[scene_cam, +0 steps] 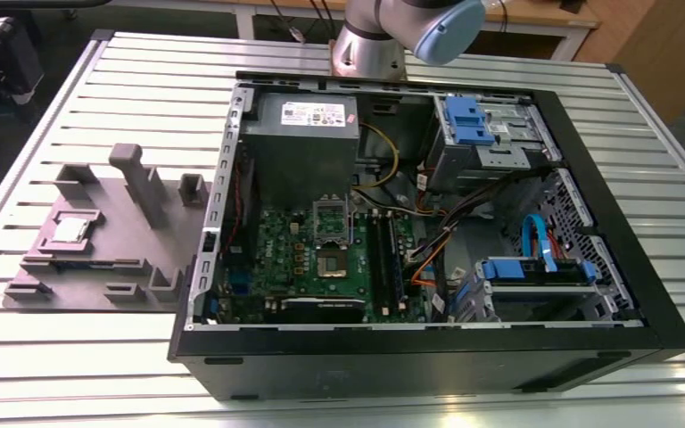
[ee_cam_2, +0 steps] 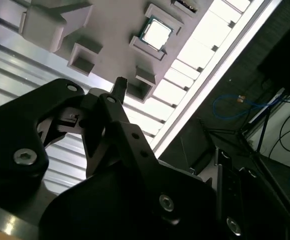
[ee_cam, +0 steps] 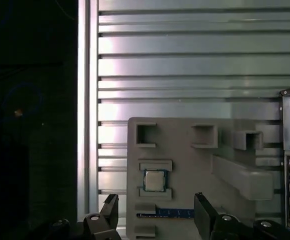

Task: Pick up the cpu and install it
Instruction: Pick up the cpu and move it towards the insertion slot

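The cpu (scene_cam: 71, 230) is a small silvery square chip lying flat in a recess of the grey holder block (scene_cam: 104, 259), at the exterior view's left of the open computer case (scene_cam: 438, 357). In the first wrist view the cpu (ee_cam: 155, 180) lies well below my gripper (ee_cam: 156, 212), whose two black fingers (ee_cam: 110, 210) stand wide apart and open with nothing between them. The second wrist view shows the cpu (ee_cam_2: 156, 33) beyond a black fingertip (ee_cam_2: 120, 82). On the green motherboard (scene_cam: 307, 259) the socket's silver frame (scene_cam: 333, 217) stands raised.
The holder block carries upright posts (scene_cam: 135, 178) and a blue-edged memory stick (ee_cam: 165, 214) beside the cpu. Inside the case are a grey power supply (scene_cam: 301, 134), blue drive brackets (scene_cam: 467, 120) and loose cables (scene_cam: 438, 241). The slatted metal table (scene_cam: 81, 357) drops off past the block (ee_cam: 87, 100).
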{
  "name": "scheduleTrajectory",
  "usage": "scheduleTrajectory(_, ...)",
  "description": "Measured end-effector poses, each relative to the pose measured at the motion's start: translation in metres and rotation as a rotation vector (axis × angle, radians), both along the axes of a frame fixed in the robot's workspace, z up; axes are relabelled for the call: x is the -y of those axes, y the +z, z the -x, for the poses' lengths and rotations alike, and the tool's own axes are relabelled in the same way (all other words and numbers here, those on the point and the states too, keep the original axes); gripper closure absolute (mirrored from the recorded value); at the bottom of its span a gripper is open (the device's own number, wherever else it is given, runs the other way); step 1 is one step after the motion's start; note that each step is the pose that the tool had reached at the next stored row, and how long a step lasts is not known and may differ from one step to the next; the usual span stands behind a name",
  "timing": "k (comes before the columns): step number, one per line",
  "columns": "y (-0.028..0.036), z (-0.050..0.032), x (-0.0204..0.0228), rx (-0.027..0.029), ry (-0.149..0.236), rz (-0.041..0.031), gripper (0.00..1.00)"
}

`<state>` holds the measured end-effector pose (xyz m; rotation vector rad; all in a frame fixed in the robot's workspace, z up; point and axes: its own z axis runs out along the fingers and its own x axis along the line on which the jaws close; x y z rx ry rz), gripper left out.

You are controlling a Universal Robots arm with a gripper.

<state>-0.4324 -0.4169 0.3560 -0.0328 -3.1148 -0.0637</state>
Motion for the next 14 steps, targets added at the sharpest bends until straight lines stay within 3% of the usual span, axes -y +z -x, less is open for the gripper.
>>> scheduleTrajectory(4,-0.0036,0.0001,0.0025,0.0000,0.009,0.0000,0.29)
scheduleTrajectory(14,-0.0189,0.0000,0.0036,0.0000,0.009,0.0000,0.29)
